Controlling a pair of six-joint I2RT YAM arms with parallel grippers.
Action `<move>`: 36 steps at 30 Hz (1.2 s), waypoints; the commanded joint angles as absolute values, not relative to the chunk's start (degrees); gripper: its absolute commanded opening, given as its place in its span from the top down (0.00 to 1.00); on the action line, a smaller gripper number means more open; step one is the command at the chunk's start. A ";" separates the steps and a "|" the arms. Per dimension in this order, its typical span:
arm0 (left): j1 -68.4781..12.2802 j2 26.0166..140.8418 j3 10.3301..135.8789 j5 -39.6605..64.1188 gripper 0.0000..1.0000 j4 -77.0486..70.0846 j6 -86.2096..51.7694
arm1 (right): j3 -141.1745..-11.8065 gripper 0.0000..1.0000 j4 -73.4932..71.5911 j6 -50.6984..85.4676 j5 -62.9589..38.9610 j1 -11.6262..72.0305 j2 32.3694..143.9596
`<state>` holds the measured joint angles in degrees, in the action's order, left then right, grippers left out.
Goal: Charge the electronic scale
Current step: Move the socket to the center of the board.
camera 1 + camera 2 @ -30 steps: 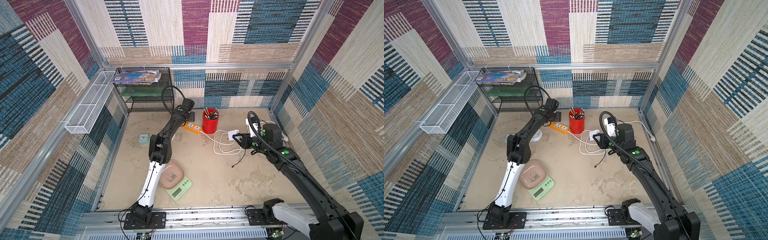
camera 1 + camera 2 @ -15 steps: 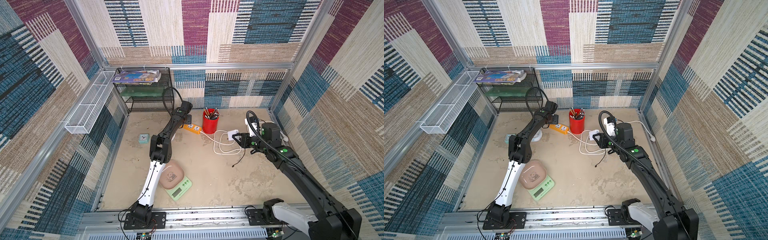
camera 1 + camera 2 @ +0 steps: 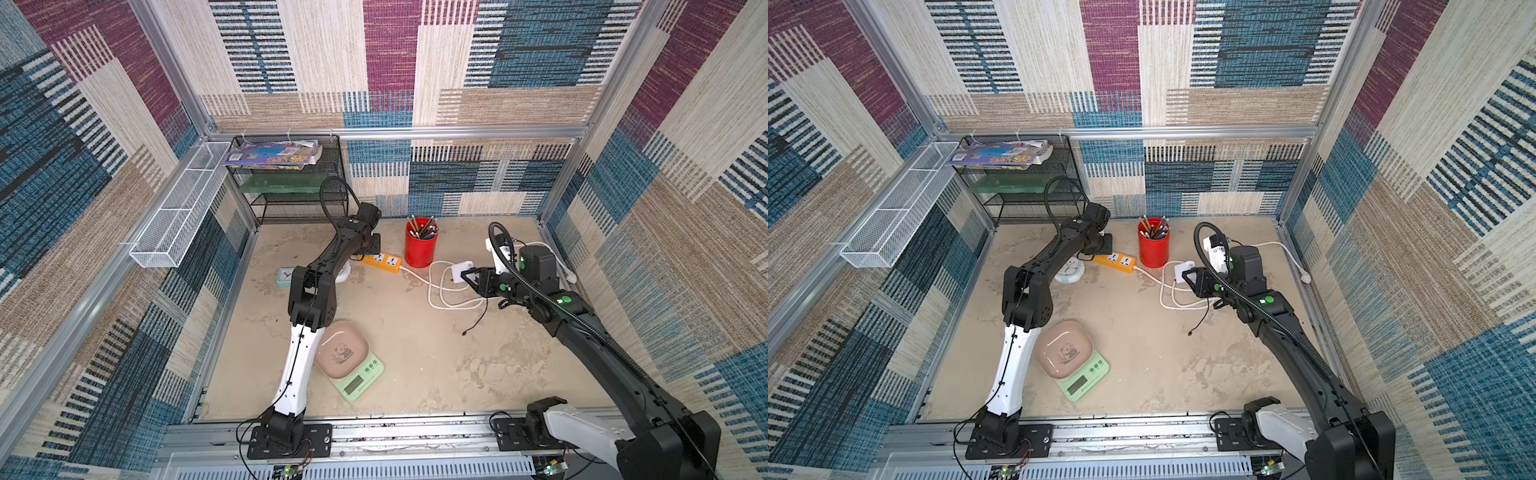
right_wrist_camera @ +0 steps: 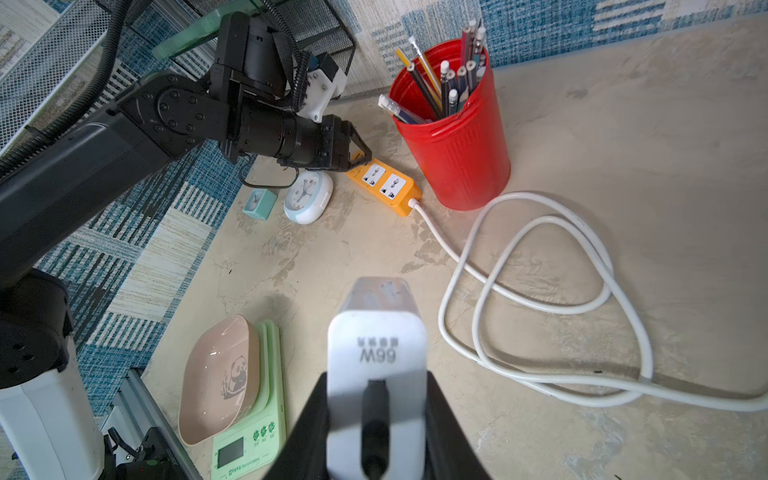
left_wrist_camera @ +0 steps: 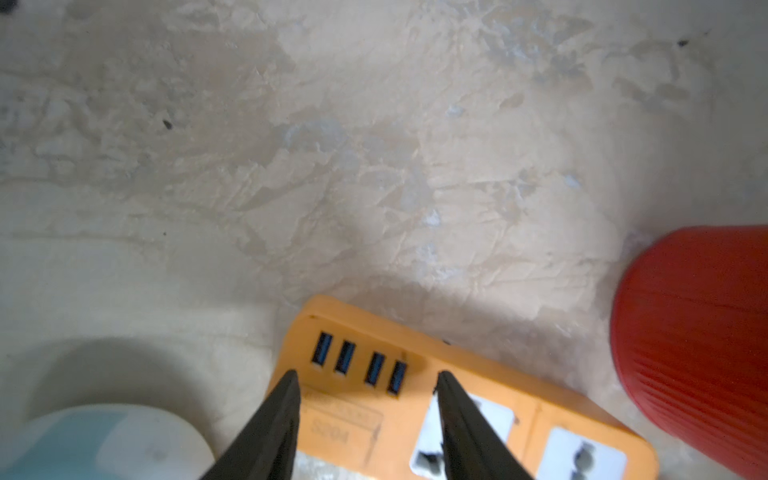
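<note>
Scale [image 3: 357, 376]: near worktop's [image 3: 415, 353] front edge, pink bowl [image 3: 341, 347] on top.
Left claw [image 5: 366, 374]: jaws apart, over strip's [image 5: 498, 378] USB end.
Right claw [image 4: 376, 376]: clamped on white charger [image 4: 376, 332].

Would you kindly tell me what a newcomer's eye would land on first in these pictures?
Brightest is the red ribbed pencil cup at the back, with the orange power strip beside it and the left gripper open at the strip's USB end. The right gripper is shut on a white 66W charger block trailing a black cable, and near the front sits the mint-green electronic scale under a pink panda-print bowl.
</note>
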<state>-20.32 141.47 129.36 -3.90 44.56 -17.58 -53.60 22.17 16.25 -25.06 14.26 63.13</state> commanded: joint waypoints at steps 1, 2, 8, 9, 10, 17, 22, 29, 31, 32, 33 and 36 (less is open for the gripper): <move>-21.06 138.58 125.13 -0.01 0.44 46.32 -22.51 | -53.96 0.89 20.24 16.91 -24.63 14.84 63.52; -21.16 137.78 123.45 0.67 0.43 46.19 -23.55 | -53.88 0.89 20.28 16.96 -24.45 15.09 63.54; -22.40 135.39 121.14 -6.71 0.26 44.86 -18.93 | -53.69 0.88 20.47 16.87 -23.69 15.82 63.44; -22.32 135.54 121.75 -8.14 0.23 45.00 -18.16 | -53.62 0.88 20.48 16.87 -23.64 15.85 63.33; -22.32 135.60 122.31 -9.77 0.19 44.91 -16.98 | -53.57 0.88 20.41 16.87 -23.60 15.99 63.20; -20.84 141.15 129.10 -10.27 0.00 42.04 -9.29 | -53.22 0.87 19.99 16.98 -23.20 16.26 63.10; -19.74 149.68 142.08 -10.53 0.05 47.40 -10.25 | -53.39 0.87 20.38 16.96 -22.68 16.34 63.08; -19.06 150.75 140.89 -4.05 0.13 47.13 -15.19 | -53.38 0.87 20.18 17.00 -22.25 16.35 63.36; -19.15 150.34 139.44 -1.32 0.16 47.28 -16.71 | -53.44 0.87 19.91 17.11 -22.39 16.34 63.80; -19.16 149.75 138.20 0.20 0.19 47.12 -18.02 | -53.53 0.87 19.85 17.07 -22.50 16.34 64.02; -19.13 149.18 137.01 1.42 0.22 47.11 -18.79 | -53.59 0.86 19.83 17.21 -22.59 16.39 64.22; -19.55 146.40 132.42 3.89 0.27 46.77 -21.59 | -53.83 0.87 19.90 17.27 -22.65 16.41 64.60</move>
